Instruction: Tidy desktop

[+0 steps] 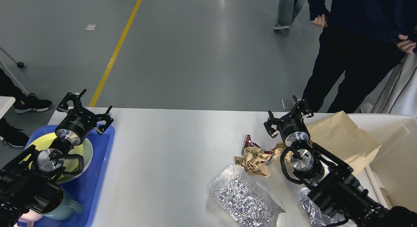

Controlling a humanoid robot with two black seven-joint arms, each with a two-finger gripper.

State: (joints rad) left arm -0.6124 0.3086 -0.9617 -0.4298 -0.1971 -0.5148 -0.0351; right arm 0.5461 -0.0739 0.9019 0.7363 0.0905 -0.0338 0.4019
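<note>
**benchbot_fan:** So where's the mess? The desktop (169,145) fills the lower middle of the head view, and all the junk sits on its right half: a crumpled brown paper wad (255,159) with a red wrapper (248,143) touching its far side, a silver foil bag (242,197) just nearer the robot than the wad, and a big brown paper bag (342,140) leaning over the rim of the cream bin (395,145) right of the wad.

**gripgeek:** Yep. Right gripper (288,117) hovers just beyond the wad, fingers spread, holding nothing. Left gripper (85,107) is far left of the wad, over the far edge of the blue tray (102,155), also spread and empty.

**benchbot_fan:** How would that stuff handle?

**gripgeek:** My guess: all featherlight and soft. The wad should squash, so pinch a raised fold at its top. Foil looks slick and crinkly; I'd grab a puffy edge, not the flat face. The tabletop itself is smooth, so things could skid if nudged sideways.
</note>
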